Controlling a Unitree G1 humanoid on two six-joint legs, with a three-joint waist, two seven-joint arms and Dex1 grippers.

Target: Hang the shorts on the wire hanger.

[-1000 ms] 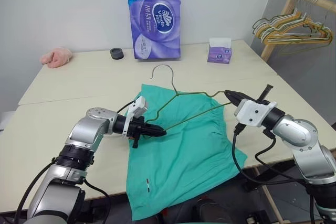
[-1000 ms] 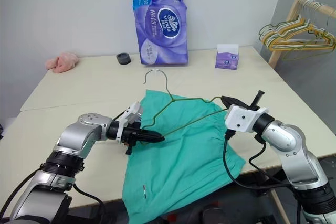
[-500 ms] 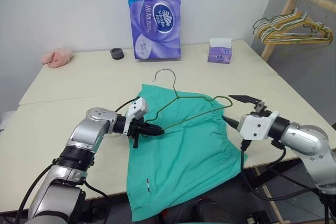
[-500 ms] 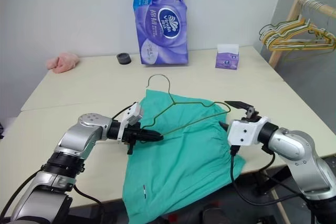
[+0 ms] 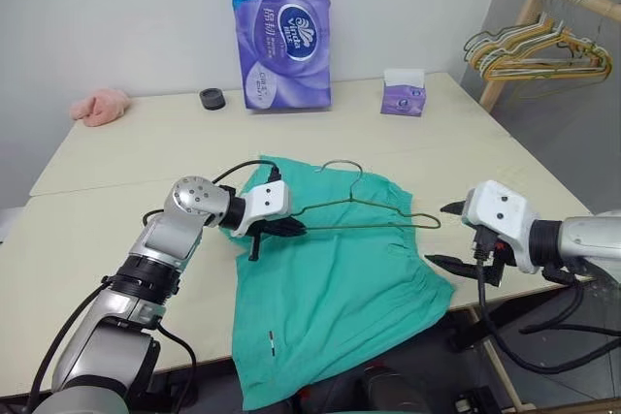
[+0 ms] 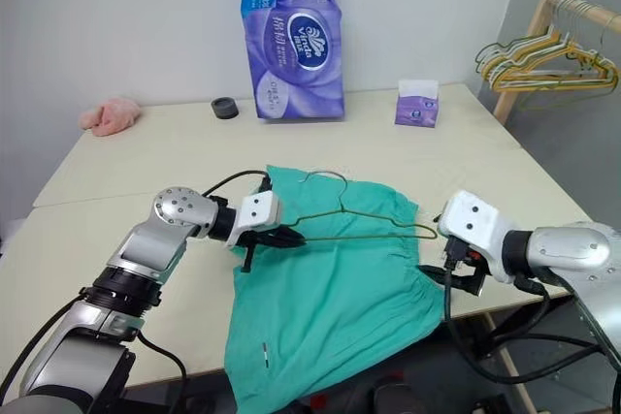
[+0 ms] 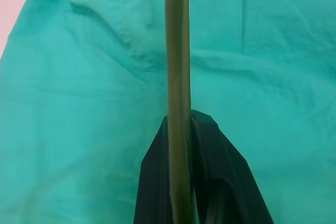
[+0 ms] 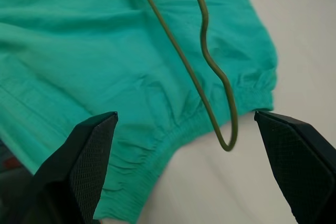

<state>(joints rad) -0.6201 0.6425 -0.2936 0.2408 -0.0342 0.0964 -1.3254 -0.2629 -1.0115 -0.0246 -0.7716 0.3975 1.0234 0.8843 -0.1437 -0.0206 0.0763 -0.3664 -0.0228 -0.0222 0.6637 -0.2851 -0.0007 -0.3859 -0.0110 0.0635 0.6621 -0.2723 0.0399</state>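
Worktop (image 5: 116, 162): shorts (image 5: 340, 278) flat, hem over front edge | L gripper (image 5: 287, 228) jaws clamped on hanger (image 5: 374, 222) end, keeps it over cloth | R gripper (image 5: 448, 236) jaws wide apart beside far end, free to regrasp

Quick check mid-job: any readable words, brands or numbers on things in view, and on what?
"Vinda": white logo on the purple tissue pack by the wall.
The pack's Chinese characters and small print: too blurred to read.
Small purple tissue box: print too small to read.
White tag on the shorts: unreadable.
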